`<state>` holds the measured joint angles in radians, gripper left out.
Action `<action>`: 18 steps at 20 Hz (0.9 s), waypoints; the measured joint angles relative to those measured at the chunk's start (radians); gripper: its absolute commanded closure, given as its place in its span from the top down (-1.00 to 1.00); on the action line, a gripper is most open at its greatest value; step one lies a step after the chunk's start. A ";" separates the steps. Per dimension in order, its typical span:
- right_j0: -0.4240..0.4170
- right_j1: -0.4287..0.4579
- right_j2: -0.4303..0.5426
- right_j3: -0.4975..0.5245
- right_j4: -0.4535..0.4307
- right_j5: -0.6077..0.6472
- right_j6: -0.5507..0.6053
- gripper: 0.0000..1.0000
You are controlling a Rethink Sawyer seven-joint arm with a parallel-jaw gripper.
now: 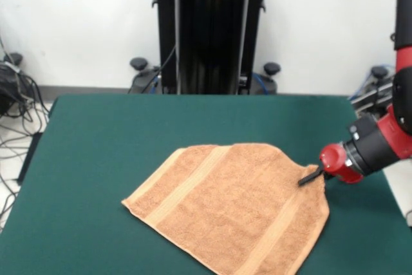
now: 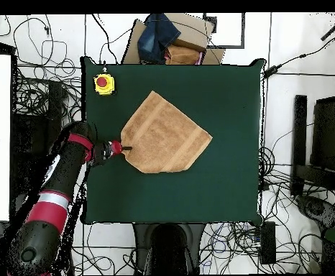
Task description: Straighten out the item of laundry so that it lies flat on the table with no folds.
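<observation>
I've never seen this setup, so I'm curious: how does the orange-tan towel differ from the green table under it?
The light orange-tan terry-cloth towel is pale with stripe bands, while the dark green felt-like table is dark and plain. The towel is far smaller and covers only part of the table. The towel lies skewed, at an angle to the table's straight sides. Only the table is roughly rectangular.
</observation>
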<state>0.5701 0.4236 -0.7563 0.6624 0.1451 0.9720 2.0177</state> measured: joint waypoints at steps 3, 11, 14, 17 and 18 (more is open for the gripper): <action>0.000 0.000 0.000 0.000 0.000 0.000 0.001 -1.00; 0.000 -0.003 0.002 0.004 0.000 -0.004 0.001 -1.00; 0.002 -0.021 0.020 0.030 0.000 -0.025 0.001 -1.00; 0.003 -0.046 0.041 0.058 0.002 -0.044 0.001 -1.00; 0.003 -0.051 0.045 0.063 0.003 -0.046 0.001 -1.00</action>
<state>0.5729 0.3727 -0.7112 0.7256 0.1479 0.9264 2.0187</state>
